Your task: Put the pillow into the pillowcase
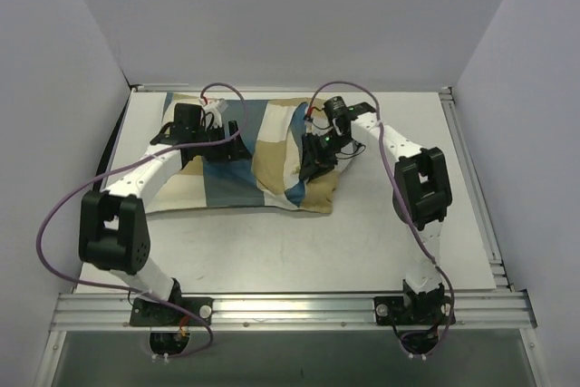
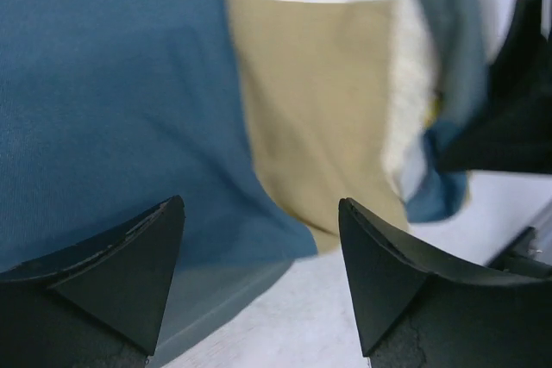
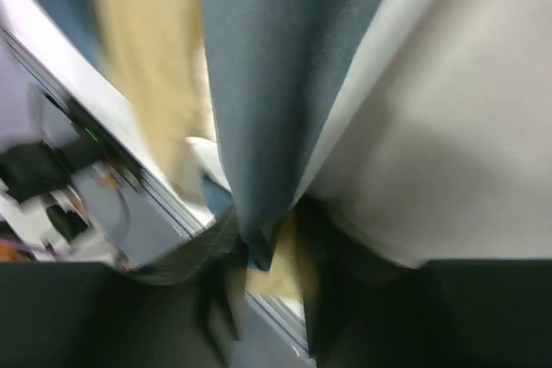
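– Left gripper (image 2: pixel 260 204) is opened wide; right gripper (image 3: pixel 259 273) is pinched on a pillowcase (image 1: pixel 272 156) fold, near the table's (image 1: pixel 362 242) middle.
– Soft, floppy cloth, squashy pillow (image 2: pixel 412 84): the open hem should be gripped.

- The pillowcase (image 1: pixel 245 156) is checked in broad blocks of blue, tan and white.
- The pillow (image 1: pixel 322 195) is cream-white, and my left wrist view shows a touch of yellow at its edge.
- My left gripper (image 2: pixel 260 213) is matt black.
- My left arm (image 1: pixel 154 177) and right arm (image 1: pixel 390 142) are white with black joints.
- Their cables (image 1: pixel 54 215) are purple.
- The worktop (image 1: pixel 299 251) is plain white.
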`<state>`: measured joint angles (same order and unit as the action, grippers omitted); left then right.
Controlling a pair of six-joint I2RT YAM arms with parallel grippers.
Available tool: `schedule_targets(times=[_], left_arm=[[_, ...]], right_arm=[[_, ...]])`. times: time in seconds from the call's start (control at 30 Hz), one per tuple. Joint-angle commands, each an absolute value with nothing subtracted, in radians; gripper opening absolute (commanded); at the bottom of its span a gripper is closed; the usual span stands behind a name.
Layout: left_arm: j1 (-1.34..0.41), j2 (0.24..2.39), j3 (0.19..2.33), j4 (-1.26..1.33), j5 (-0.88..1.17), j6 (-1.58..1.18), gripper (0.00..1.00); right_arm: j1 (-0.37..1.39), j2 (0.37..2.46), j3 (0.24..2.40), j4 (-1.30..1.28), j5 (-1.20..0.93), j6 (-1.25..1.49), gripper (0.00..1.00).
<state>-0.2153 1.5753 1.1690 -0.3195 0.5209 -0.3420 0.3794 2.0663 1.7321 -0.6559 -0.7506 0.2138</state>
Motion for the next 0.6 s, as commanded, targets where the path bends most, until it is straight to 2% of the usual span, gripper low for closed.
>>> schedule_targets(times=[0.0, 0.07, 0.1, 0.13, 0.17, 0.27, 0.3, 0.4, 0.43, 0.57], left_arm=[[-0.206, 1.667, 1.204, -0.500, 0.413, -0.216, 0.80], [-0.206, 1.710, 1.198, -0.518, 0.388, -0.195, 0.80], [-0.199, 1.716, 1.189, -0.522, 0.373, -0.192, 0.80], [-0.195, 1.718, 1.162, -0.520, 0.365, -0.193, 0.81], [-0.190, 1.717, 1.149, -0.519, 0.361, -0.193, 0.81], [-0.186, 1.701, 1.118, -0.511, 0.335, -0.169, 0.80], [-0.181, 1.698, 1.114, -0.511, 0.345, -0.163, 0.79], [-0.175, 1.686, 1.117, -0.509, 0.393, -0.140, 0.79], [-0.175, 1.677, 1.118, -0.508, 0.440, -0.126, 0.78], [-0.195, 1.649, 1.131, -0.505, 0.449, -0.092, 0.78]], right_arm=[[0.388, 2.094, 1.644, -0.831, -0.638, 0.088, 0.32], [0.339, 2.065, 1.637, -0.888, -0.626, 0.058, 0.48], [0.255, 2.036, 1.625, -0.888, -0.656, 0.060, 0.53], [0.214, 1.976, 1.626, -0.891, -0.676, 0.064, 0.63], [0.168, 1.947, 1.631, -0.894, -0.707, 0.063, 0.67], [0.046, 1.855, 1.644, -0.919, -0.742, 0.032, 0.71], [0.017, 1.839, 1.638, -0.923, -0.736, 0.017, 0.70], [0.014, 1.812, 1.577, -0.928, -0.744, -0.024, 0.58], [0.024, 1.815, 1.544, -0.927, -0.762, -0.026, 0.51], [0.106, 1.851, 1.548, -0.901, -0.814, 0.021, 0.37]])
